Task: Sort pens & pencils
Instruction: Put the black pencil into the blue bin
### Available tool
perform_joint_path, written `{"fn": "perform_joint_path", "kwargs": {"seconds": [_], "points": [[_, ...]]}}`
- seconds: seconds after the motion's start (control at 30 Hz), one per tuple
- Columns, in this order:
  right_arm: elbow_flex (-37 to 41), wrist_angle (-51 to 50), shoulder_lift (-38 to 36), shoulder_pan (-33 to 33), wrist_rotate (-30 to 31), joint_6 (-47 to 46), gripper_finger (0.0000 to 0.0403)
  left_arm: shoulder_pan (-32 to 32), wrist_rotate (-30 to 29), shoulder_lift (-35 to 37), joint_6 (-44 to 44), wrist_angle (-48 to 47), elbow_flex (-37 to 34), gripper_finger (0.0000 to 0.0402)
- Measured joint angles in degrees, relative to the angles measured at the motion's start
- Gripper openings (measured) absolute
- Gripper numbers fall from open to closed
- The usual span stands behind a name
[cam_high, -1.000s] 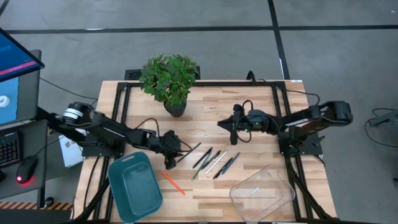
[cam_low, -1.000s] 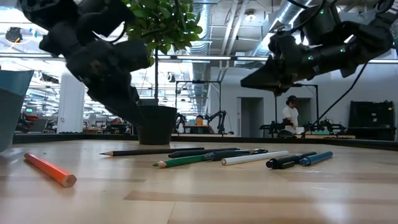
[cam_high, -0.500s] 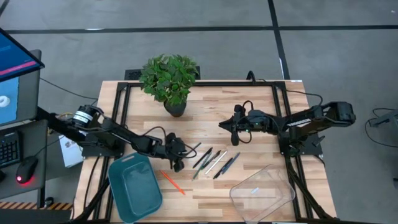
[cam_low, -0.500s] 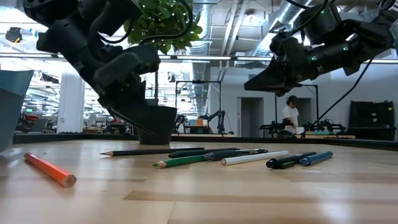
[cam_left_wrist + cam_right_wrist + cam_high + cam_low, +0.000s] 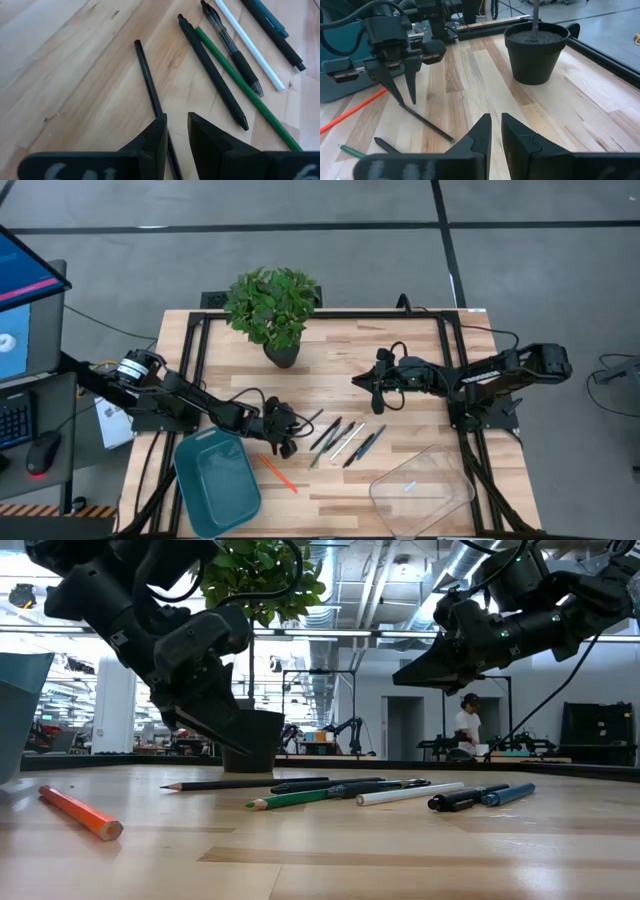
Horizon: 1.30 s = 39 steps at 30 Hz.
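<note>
Several pens and pencils (image 5: pixel 345 440) lie flat on the wooden table: a black pencil (image 5: pixel 150 85), a green pencil (image 5: pixel 300 798), a whitish one (image 5: pixel 410 793), dark pens and a blue one (image 5: pixel 505 794). An orange pencil (image 5: pixel 279 473) lies apart, near the teal tray (image 5: pixel 217 480). My left gripper (image 5: pixel 177 120) hovers open just above the black pencil's near end, slanting down, one finger on either side of it. Over the table's far right, my right gripper (image 5: pixel 496 120) hangs with a narrow gap and nothing between its fingers.
A potted plant (image 5: pixel 272 305) stands at the table's far middle. A clear plastic container (image 5: pixel 420 488) sits at the near right, and the teal tray at the near left. Bare wood shows between the pens and the right arm.
My left gripper has moved toward the table's right, to the black pencil, sinking a little and rolling at the wrist, so its fingers now straddle the pencil's near end. The pens and pencils have not moved.
</note>
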<state>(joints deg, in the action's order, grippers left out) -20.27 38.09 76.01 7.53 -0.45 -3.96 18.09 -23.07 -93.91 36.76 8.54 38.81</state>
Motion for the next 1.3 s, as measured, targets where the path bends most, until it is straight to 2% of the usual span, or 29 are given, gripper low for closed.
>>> {"fn": "perform_joint_path", "kwargs": {"seconds": [0.27,0.57,0.93,1.3], "points": [[0.0,0.0,0.0,0.0,0.0,0.01,0.0066,-0.58,-1.43,0.0,-0.08,0.02,0.0,0.0066],[0.0,0.02,0.0,0.0,0.02,-0.05,0.0066,-1.9,-0.16,0.04,-3.38,3.6,-0.02,0.0066],[0.0,0.04,0.0,0.01,0.02,-0.08,0.0066,-2.59,-2.9,0.04,-3.24,3.32,-0.02,0.0041],[0.0,0.07,0.0,0.02,0.02,-0.07,0.0066,-3.5,-1.11,0.04,-4.7,5.08,-0.02,0.0066]]}}
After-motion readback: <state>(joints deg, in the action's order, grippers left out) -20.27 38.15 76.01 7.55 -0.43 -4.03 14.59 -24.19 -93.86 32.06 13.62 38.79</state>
